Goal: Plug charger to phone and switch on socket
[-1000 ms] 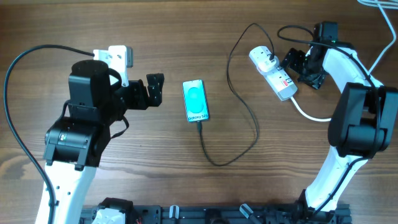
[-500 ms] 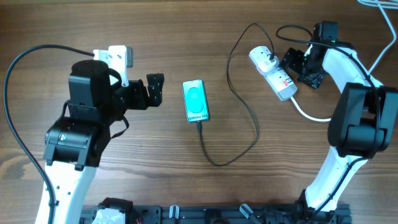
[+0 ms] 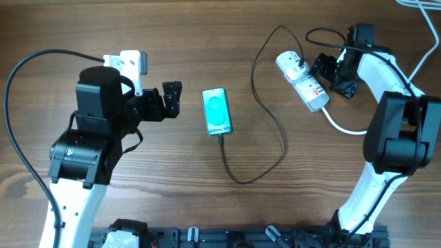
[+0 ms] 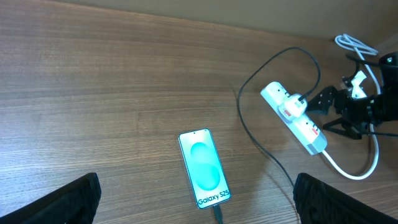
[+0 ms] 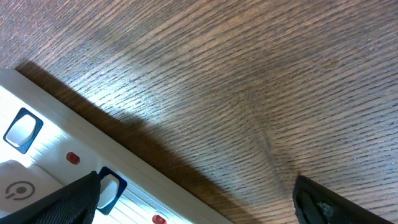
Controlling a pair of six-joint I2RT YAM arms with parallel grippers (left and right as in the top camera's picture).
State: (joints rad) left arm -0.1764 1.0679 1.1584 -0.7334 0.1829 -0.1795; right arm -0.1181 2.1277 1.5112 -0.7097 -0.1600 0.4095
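Observation:
The phone (image 3: 216, 111) lies flat mid-table with a cyan screen and a white text strip at its near end; it also shows in the left wrist view (image 4: 204, 168). The black charger cable (image 3: 279, 131) runs from the phone's near end, where its plug tip (image 3: 221, 138) sits at the port, in a loop up to the socket. The socket (image 3: 302, 80) is a white power strip lying slantwise at the back right, with an adapter plugged in. My left gripper (image 3: 171, 100) is open and empty, left of the phone. My right gripper (image 3: 331, 74) is open beside the socket's right edge, one fingertip over a switch (image 5: 107, 186).
The thick white cord (image 3: 344, 127) curves from the socket under the right arm to the far right corner. The same white cord lies at the far right edge. A black cable (image 3: 31, 69) loops around the left arm.

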